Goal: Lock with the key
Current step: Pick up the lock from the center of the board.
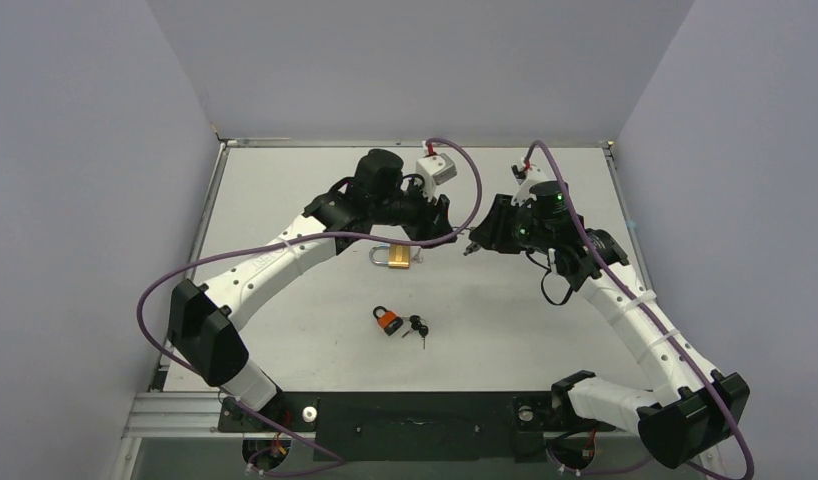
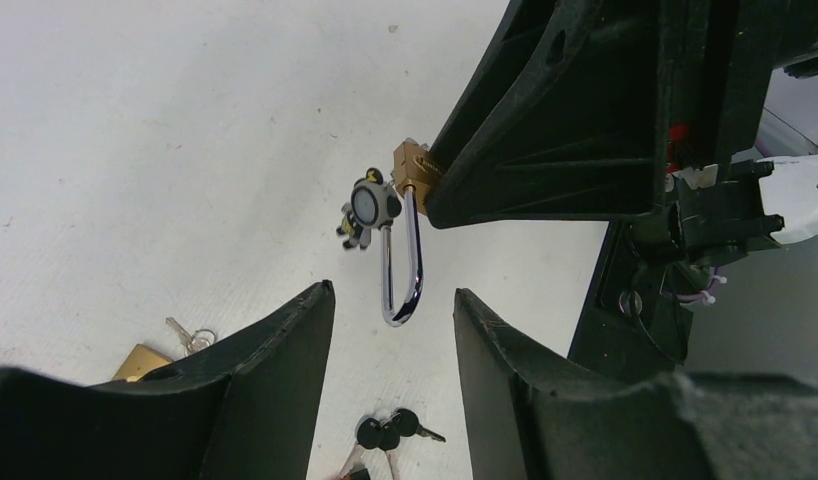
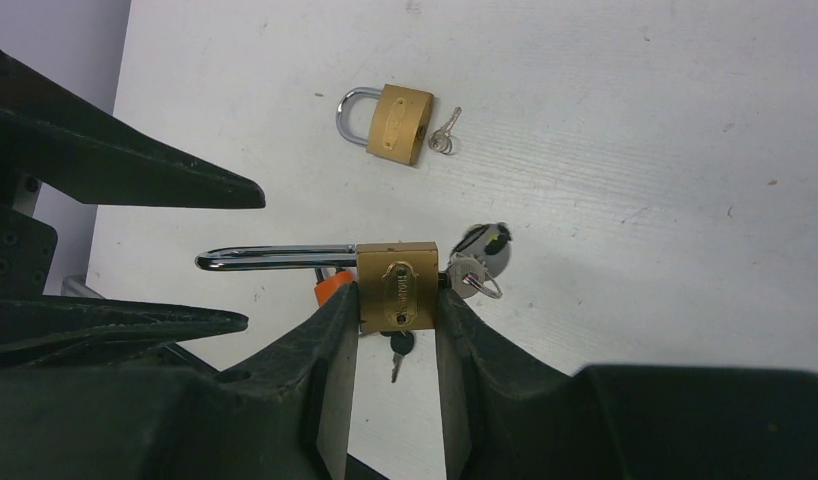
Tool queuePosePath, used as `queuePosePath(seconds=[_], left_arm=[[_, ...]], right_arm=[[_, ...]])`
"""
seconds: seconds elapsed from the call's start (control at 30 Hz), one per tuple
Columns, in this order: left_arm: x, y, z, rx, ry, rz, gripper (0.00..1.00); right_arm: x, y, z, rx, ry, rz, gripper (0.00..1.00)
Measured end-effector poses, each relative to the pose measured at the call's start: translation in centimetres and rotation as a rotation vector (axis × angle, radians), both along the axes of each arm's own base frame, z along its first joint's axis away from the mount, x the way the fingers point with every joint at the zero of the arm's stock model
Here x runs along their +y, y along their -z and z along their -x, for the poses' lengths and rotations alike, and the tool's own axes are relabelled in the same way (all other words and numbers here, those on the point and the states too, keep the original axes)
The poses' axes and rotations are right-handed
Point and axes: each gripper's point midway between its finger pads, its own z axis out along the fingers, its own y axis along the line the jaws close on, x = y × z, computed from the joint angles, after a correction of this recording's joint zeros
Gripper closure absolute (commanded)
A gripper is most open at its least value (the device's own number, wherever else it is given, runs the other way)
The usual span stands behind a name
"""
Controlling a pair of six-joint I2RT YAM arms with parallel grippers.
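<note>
**Ana:** What does the lock look like, from the left end?

**Ben:** It is a brass padlock (image 3: 396,288) with a long chrome shackle (image 3: 275,258). It is held sideways in the air over the middle of the tabletop (image 1: 545,340). The shackle points left, and a key (image 3: 480,262) on a ring sits at the right end of the body.

**Ana:** And the left gripper?

**Ben:** The left gripper (image 2: 393,300) is partly open. Its fingers stand either side of the shackle's bend and touch nothing.

**Ana:** The right one?

**Ben:** The right gripper (image 3: 396,300) is clamped on the brass body, with one finger at each end of it.

**Ana:** What is hard to make out?

**Ben:** I cannot tell whether the shackle is latched, or how deep the key sits. In the left wrist view the right gripper covers the body except for one corner. From above, the held lock is nearly lost between the dark grippers.

**Ana:** Anything else on the tabletop?

**Ben:** A second brass padlock (image 3: 390,122) lies flat just below the left gripper, with a small silver key (image 3: 445,130) beside it. Nearer the arm bases there is an orange padlock (image 1: 388,320) with black keys (image 1: 417,327) just to its right. In the right wrist view the held lock hides most of the orange one.
</note>
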Motion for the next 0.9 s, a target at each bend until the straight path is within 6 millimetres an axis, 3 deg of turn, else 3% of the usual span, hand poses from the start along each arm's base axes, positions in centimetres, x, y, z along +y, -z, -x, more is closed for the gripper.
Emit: queuePosePath(seconds=[0.43, 0.57, 0.6, 0.63, 0.9], left_arm=[[-0.43, 0.52, 0.14, 0.012, 0.006, -0.007, 0.77], [-0.48, 0.5, 0.18, 0.014, 0.005, -0.006, 0.88], [-0.5, 0.51, 0.2, 0.015, 0.006, -0.006, 0.97], [-0.54, 0.46, 0.22, 0.016, 0.006, -0.005, 1.0], [-1.04, 0.43, 0.28, 0.022, -0.002, -0.007, 1.0]], right_arm=[[0.17, 0.08, 0.26, 0.01, -0.005, -0.001, 1.0], [0.18, 0.09, 0.28, 0.011, -0.005, -0.001, 1.0], [0.18, 0.09, 0.27, 0.011, -0.005, -0.001, 1.0], [0.17, 0.09, 0.26, 0.01, -0.004, -0.001, 1.0], [-0.17, 0.22, 0.07, 0.009, 0.016, 0.012, 1.0]])
